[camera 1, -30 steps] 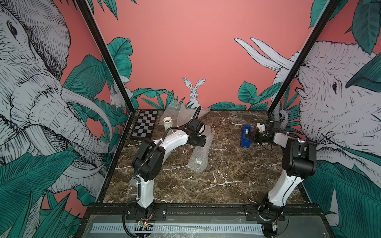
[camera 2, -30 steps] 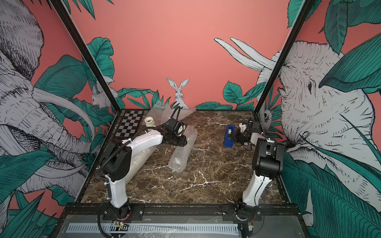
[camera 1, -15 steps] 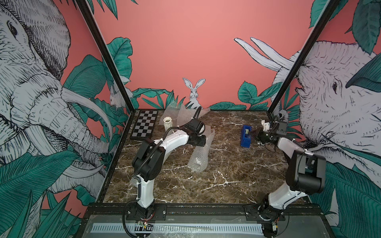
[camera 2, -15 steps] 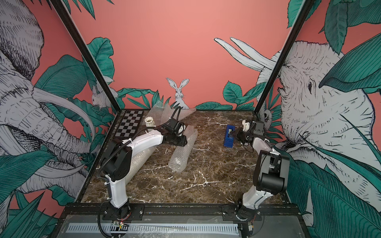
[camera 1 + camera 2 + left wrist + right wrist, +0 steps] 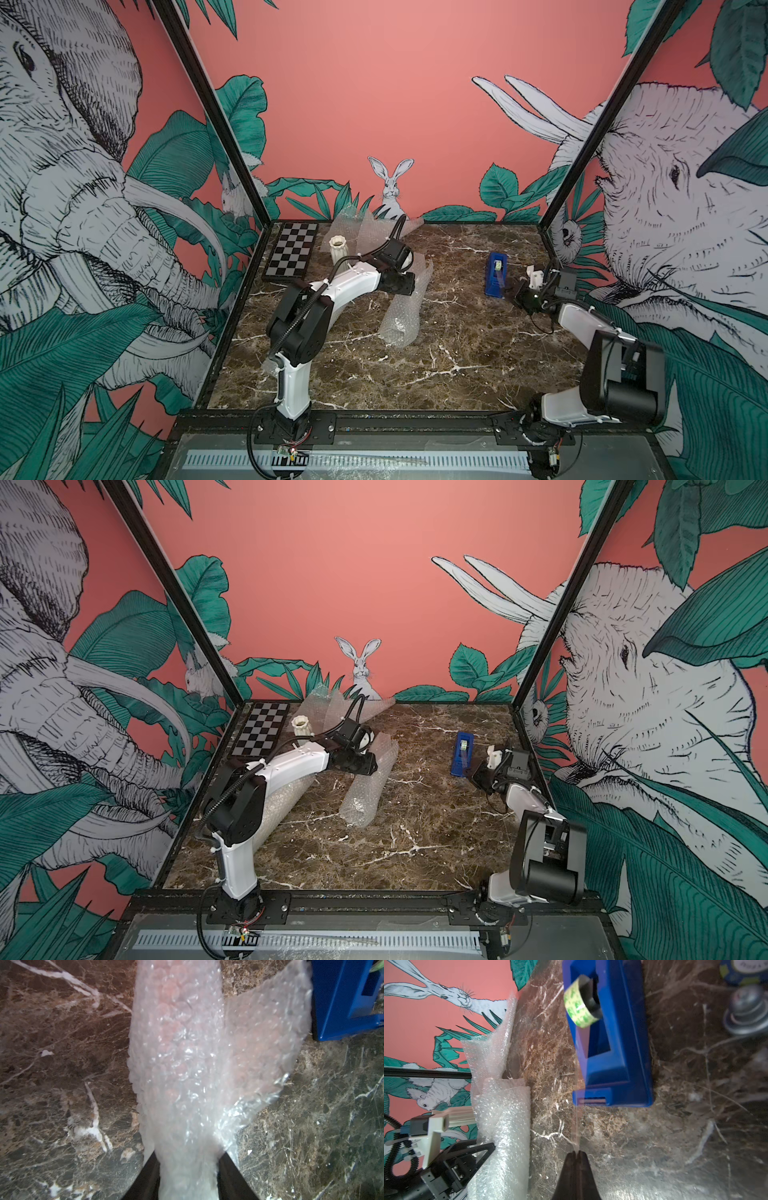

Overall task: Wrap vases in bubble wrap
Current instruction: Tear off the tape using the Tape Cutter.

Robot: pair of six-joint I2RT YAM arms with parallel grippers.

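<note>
At the far left corner of the counter lies a chequered board, with a white ribbed vase upright just beside it. Loose bubble wrap sheets lean at the far edge behind the vase. Near the left edge, a top view shows a roll of bubble wrap under the left arm. The left gripper is clamped around one end of another bubble wrap roll lying mid-counter; what is inside I cannot tell. Toward the right edge stands a blue tape dispenser. Beside it, the right gripper is pinched tight on a clear tape strip running from the dispenser.
</note>
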